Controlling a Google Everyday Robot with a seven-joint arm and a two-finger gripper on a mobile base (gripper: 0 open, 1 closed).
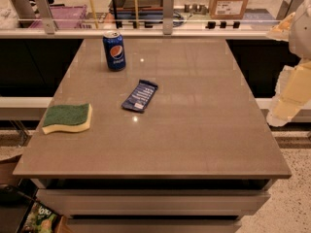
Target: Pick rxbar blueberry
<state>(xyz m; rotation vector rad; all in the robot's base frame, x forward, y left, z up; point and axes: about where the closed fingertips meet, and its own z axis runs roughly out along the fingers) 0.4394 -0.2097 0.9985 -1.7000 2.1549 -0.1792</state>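
Note:
The rxbar blueberry (pixel 140 95) is a flat dark navy wrapper with white lettering. It lies flat and slightly askew near the middle of the grey table (pixel 194 130), left of centre. The cream-coloured arm with my gripper (pixel 285 100) hangs at the right edge of the view, beside the table's right side. It is far to the right of the bar and touches nothing on the table.
An upright blue Pepsi can (pixel 114 51) stands behind and to the left of the bar. A green and yellow sponge (pixel 67 118) lies near the table's left edge. A rail with glass (pixel 165 13) and a cardboard box (pixel 231 1) run along the back.

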